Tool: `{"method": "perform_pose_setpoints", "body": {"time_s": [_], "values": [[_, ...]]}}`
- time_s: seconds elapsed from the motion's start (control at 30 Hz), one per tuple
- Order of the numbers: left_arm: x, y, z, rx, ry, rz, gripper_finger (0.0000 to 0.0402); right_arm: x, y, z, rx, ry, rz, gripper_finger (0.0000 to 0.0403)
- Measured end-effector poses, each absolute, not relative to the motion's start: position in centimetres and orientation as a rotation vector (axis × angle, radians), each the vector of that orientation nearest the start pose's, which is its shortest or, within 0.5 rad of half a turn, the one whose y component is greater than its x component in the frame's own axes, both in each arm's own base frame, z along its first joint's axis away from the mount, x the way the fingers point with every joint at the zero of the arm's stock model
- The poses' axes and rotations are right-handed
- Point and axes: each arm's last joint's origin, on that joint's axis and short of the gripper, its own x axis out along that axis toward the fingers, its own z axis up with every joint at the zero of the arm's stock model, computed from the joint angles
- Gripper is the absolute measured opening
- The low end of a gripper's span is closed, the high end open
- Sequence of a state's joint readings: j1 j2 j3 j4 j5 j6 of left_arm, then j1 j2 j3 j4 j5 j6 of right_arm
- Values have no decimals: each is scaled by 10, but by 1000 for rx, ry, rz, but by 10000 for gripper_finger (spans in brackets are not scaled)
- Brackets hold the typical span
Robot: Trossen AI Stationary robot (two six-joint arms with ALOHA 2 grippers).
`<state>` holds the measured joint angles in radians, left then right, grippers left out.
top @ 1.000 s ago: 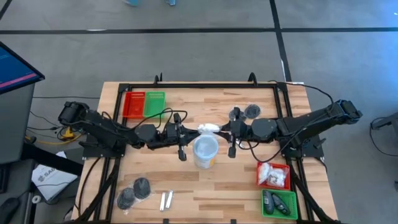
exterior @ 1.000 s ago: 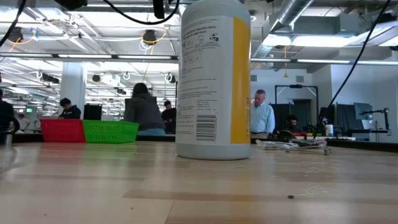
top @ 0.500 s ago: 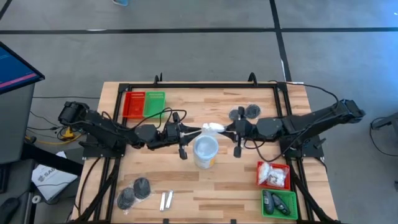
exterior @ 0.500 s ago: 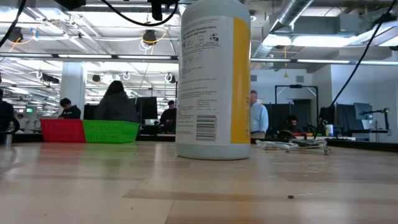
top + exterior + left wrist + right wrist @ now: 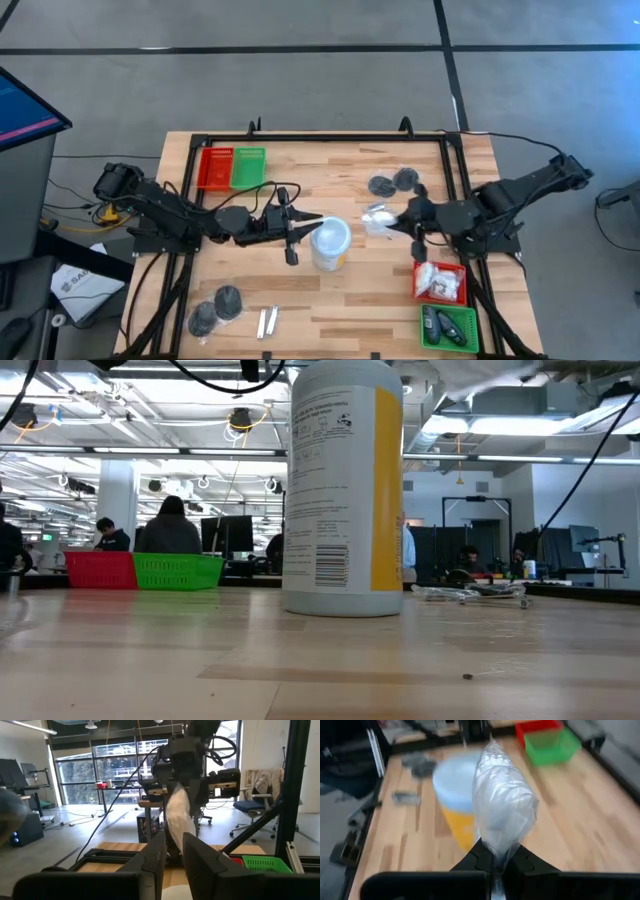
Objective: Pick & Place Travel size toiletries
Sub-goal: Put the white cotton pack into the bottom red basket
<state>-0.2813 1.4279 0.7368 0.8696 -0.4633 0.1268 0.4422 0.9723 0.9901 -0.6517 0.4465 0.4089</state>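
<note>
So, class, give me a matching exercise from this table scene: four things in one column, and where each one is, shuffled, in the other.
Things:
1. sachet
2. white cup
3. two slim tubes
4. green tray holding dark items

Places:
A. near right corner of the table
B. near edge, left of centre
C. pinched in the right hand
D. middle of the table

Pairs: 1-C, 2-D, 3-B, 4-A

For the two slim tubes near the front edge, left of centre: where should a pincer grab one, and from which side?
Take a slim tube at mid-length, coming straight down, fingers across its narrow width. The two lie flat, side by side, so the outer one looks easier.
</note>
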Motion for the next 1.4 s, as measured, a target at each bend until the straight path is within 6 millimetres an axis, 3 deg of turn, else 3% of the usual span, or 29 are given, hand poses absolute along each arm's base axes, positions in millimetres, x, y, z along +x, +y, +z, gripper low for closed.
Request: {"method": "perform_pose_setpoints", "body": {"time_s": [0.37,0.7,1.07,1.4], "values": [[293,-71,272,60,-156,192,56,134,74,309,254,874,-227,6],[293,-71,272,56,-161,192,55,109,82,300,317,1049,-266,4],[293,-71,272,55,-161,192,53,89,91,295,400,1185,-320,4],[293,-71,272,55,-161,192,53,83,115,285,361,1286,-322,4]]}}
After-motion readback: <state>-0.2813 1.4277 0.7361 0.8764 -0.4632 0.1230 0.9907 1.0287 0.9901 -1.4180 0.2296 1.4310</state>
